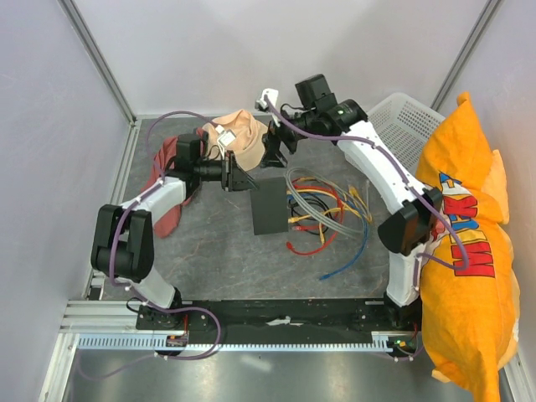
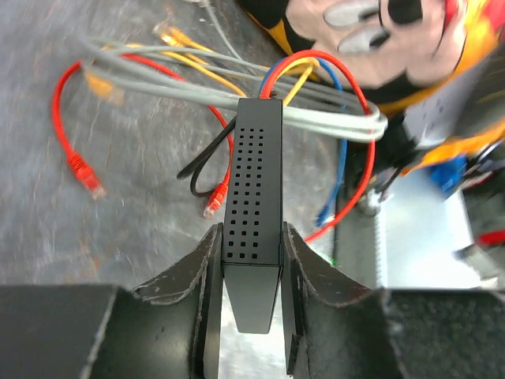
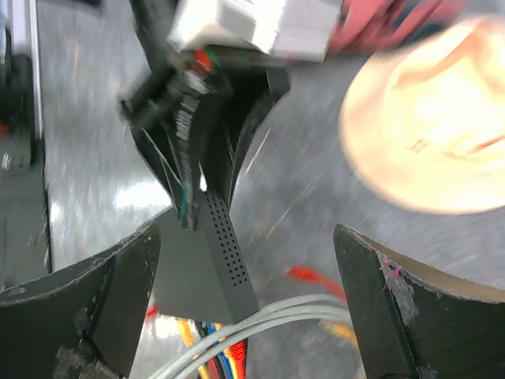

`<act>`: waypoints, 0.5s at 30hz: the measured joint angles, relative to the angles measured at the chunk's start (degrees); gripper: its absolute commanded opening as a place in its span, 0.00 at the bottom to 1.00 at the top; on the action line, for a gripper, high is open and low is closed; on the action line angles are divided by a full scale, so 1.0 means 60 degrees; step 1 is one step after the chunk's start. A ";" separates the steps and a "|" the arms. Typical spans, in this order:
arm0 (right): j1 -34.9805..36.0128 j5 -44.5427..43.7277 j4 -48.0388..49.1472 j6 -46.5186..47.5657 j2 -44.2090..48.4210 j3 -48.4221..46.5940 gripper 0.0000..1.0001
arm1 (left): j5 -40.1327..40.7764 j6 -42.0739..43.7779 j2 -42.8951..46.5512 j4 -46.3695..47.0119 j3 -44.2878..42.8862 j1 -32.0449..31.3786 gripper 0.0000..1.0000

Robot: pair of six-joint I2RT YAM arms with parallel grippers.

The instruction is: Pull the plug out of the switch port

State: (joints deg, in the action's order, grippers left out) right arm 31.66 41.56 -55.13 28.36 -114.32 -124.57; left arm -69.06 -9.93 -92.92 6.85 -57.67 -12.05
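Between the shut jaws of the left gripper (image 2: 251,237), the slim matte-black switch (image 2: 252,181), perforated along its edge, points lengthwise away toward coloured cables (image 2: 331,118); the right gripper (image 3: 245,237) gapes empty.

Reading my grey table (image 1: 226,260) from above as a clock face, a peach hat (image 1: 237,134) lies at 11 o'clock, crown up. A crumpled red cloth (image 1: 171,216) is at 9 o'clock, by the table's edge. At 2 o'clock a white plastic basket (image 1: 402,117) sits in the corner. Just beside it, from 3 to 5 o'clock, a big orange cushion (image 1: 469,251) with red and blue lettering leans over the edge. Near the middle, towards 3 o'clock, I see a tangle of grey cables (image 1: 306,180), yellow cables (image 1: 356,205) and a red cable (image 1: 306,244). A blue cable (image 1: 347,260) trails out to 4 o'clock.
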 measured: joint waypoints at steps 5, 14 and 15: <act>-0.0004 -0.0004 0.1555 -0.0492 0.1501 0.1388 0.98 | -0.0036 -0.2025 -0.0659 -0.0226 -0.0244 0.0590 0.02; 0.0149 -0.0044 0.1716 0.0033 0.2025 0.3268 0.96 | 0.0033 -0.4204 -0.2342 -0.0510 -0.0255 0.1067 0.02; 0.0168 -0.0047 0.1617 0.0157 0.2025 0.3461 0.95 | 0.0095 -0.4328 -0.2554 -0.0597 -0.0255 0.1100 0.02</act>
State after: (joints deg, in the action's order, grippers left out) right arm 32.67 41.28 -45.43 29.30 -102.17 -103.81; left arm -68.49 -35.90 -108.25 3.27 -59.20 -5.45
